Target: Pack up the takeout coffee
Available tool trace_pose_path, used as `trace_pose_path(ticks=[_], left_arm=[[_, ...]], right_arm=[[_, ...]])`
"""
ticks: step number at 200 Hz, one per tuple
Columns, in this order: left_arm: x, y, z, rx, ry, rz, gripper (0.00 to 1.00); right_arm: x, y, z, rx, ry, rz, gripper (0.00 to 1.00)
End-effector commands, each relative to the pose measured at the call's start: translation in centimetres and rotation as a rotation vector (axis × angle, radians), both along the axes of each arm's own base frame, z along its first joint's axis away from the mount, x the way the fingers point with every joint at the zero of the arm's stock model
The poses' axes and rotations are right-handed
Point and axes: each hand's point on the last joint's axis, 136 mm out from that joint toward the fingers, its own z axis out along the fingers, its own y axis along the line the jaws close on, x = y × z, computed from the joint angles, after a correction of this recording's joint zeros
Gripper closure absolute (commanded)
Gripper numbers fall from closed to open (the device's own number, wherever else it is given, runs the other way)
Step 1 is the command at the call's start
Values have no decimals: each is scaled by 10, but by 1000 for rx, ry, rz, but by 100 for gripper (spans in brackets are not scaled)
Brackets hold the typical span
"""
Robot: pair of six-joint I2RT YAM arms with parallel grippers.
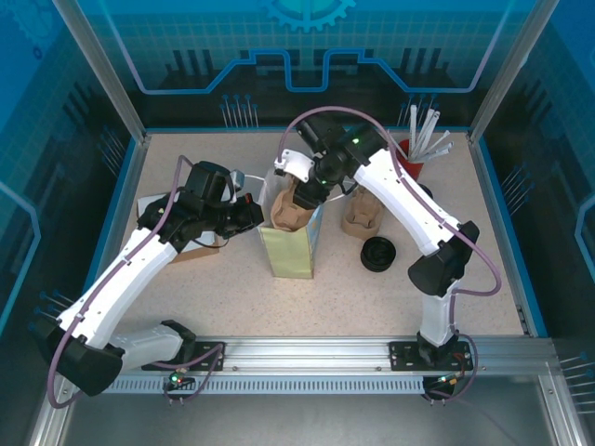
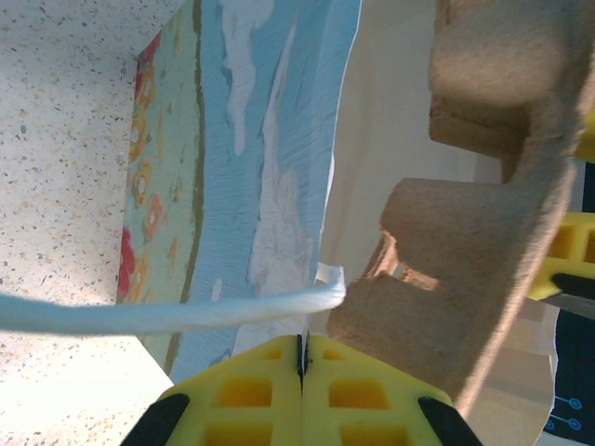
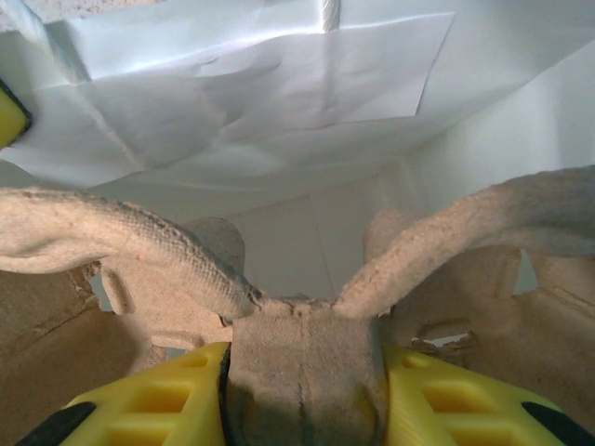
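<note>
- Top view: paper bag [image 1: 288,249] stands upright mid-worktop [image 1: 232,307], mouth open.
- L arm reaches in from the left. The left pincer [image 1: 253,216] sits at the bag's left rim.
- R arm comes over from the back right. The right pincer [image 1: 307,190] hangs over the bag mouth w/ a pulp cup carrier [image 1: 296,212] partly down inside.
- Right of the bag lies a second carrier [image 1: 361,218]. Nearer the front, apart from it, is a stack of black lids [image 1: 378,253].
- Red cup [image 1: 412,169] w/ white straws [image 1: 426,130] stands near the back right corner.
- Takeout coffee: can't tell where it is, nor whether it's in the carrier.
- Left wrist view: yellow pads [image 2: 251,395] are pressed flat together, no gap. The bag's top edge runs down into the seam between them, so the left pincer is pinched on the bag wall.
- The bag's white paper handle [image 2: 186,311] crosses just in front of the pads.
- Printed outside of the bag is to the left, plain inside to the right. The carrier sits inside.
- Right wrist view: right pincer is part-open, clamped either side of the carrier's centre spine. The carrier's arms spread left and right, w/ white bag lining behind.
</note>
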Motion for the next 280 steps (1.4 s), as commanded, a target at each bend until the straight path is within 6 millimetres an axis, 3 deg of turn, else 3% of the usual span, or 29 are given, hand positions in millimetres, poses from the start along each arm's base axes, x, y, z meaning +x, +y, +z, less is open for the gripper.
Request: trace_pose_path(ticks=[1,54,196,247,280], left_arm=[[4,-10,23,-31,-62,-30,97],[6,-17,25,-6,-71,-52,96],[2,-22,33,-8,-101,-68,97],[1,-26,31,-8,-100,-76,97],[-1,-25,31,-6,-103,-79,97]], right_arm=[[-18,-7,-25,-119,63,60,62],[-34,-3,-28,-150,58,123,61],[-40,-7,-9,-191,-101,167,61],[-44,-6,-11,-190,-91,175,60],[-43,-3,-3,-147,-111,172,60]])
